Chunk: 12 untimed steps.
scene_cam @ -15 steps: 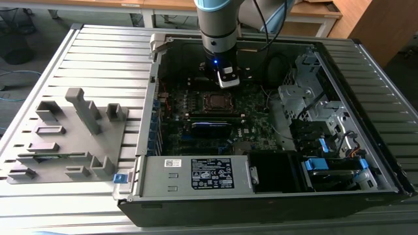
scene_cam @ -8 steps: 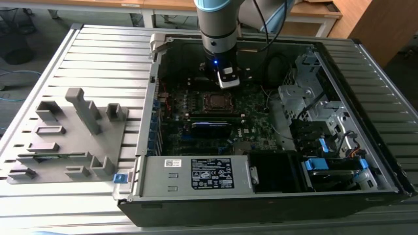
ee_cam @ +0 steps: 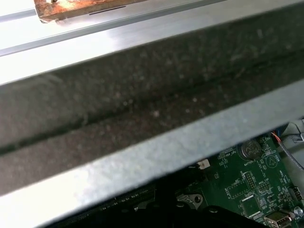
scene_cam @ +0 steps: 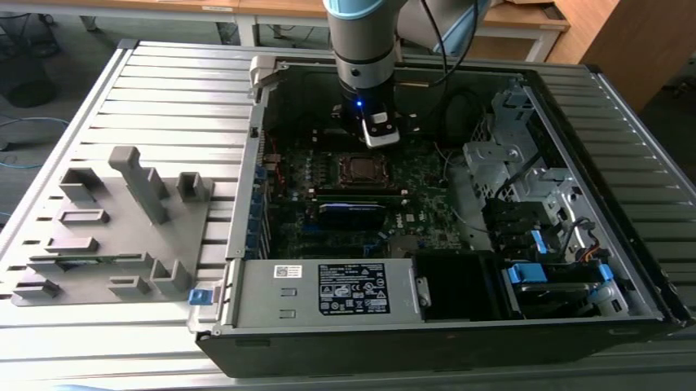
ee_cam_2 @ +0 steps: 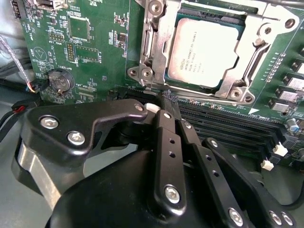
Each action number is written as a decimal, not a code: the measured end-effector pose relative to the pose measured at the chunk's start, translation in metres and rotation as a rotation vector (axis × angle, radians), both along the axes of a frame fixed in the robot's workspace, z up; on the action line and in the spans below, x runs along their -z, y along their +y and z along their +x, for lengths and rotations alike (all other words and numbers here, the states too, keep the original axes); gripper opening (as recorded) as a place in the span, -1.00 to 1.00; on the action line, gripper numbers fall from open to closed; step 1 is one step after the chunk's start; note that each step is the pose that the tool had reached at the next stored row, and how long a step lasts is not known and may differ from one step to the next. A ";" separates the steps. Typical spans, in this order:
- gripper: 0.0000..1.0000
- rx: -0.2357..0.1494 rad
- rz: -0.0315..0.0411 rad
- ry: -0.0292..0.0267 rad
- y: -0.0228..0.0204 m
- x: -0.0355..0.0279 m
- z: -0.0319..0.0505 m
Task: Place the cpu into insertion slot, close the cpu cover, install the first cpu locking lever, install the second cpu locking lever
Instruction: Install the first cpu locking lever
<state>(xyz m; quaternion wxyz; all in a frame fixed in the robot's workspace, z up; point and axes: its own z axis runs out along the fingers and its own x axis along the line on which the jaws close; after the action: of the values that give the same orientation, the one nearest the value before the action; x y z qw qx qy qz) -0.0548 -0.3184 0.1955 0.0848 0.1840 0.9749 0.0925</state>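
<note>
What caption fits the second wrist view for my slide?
Gripper beside the insertion slot, with the cpu framed by the cpu cover.

cpu cover (ee_cam_2: 153, 45): one edge cut off | memory slots (ee_cam_2: 225, 126): partly behind pincer (ee_cam_2: 166, 97) | case wall (ee_cam: 142, 114): blurred

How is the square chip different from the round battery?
The cpu is square; the battery is round. The cpu is bigger than the battery. The cpu sits inside the cpu cover; the battery has no cover. Both are greyish and lie flat on the green board.
</note>
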 end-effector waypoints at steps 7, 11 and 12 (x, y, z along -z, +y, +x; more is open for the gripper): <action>-0.79 0.006 -0.0002 -0.0001 0.0007 -0.0006 0.0000; -0.79 0.017 0.0000 -0.0001 0.0013 -0.0027 0.0000; -0.79 0.020 0.0001 -0.0001 0.0014 -0.0030 0.0000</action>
<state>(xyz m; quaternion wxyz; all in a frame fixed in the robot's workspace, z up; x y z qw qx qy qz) -0.0548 -0.3170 0.1985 0.0858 0.1939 0.9729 0.0917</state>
